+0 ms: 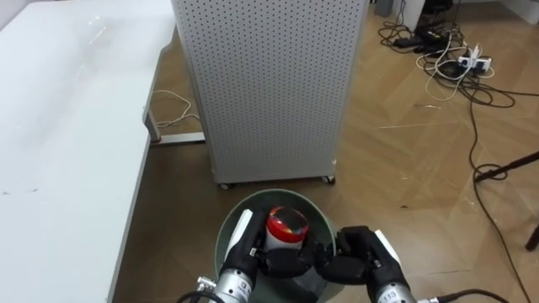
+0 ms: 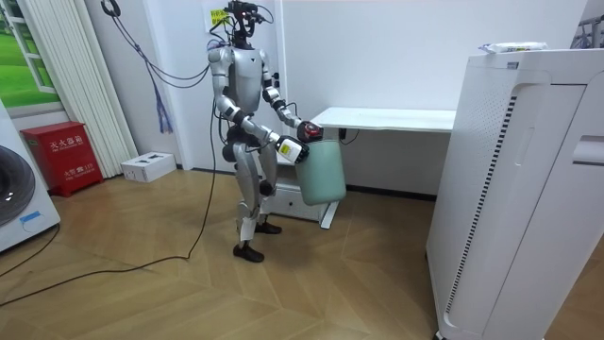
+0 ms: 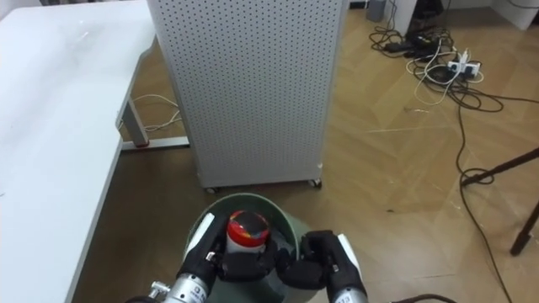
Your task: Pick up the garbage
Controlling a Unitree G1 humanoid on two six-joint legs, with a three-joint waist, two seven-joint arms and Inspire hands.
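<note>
Fingers of the left hand (image 1: 282, 259) are curling round the lower half of the garbage, a small white pot (image 1: 286, 224) with a red top, and are holding it upright so that the red end is facing up. The pot is sitting right over the mouth of the green bin (image 1: 226, 231), inside the ring of the rim and well off any edge, so by my reckoning the coming move is turning on one thing: the way down is straight below the fingers, and opening them should be enough to drop it in.

The right hand (image 1: 352, 251) is lying just beside the left one, its fingers hooking over the bin's rim on the robot's right and gripping it. From the room view, the bin is hanging clear of the floor in front of the robot's waist.

Further out, a grey perforated cabinet (image 1: 269, 84) is standing close ahead of the bin, and a white desk (image 1: 67, 126) is running along the robot's left. The wooden floor (image 1: 421, 168) to its right is offering the open room, though cables (image 1: 446, 63) are trailing across it further off.
</note>
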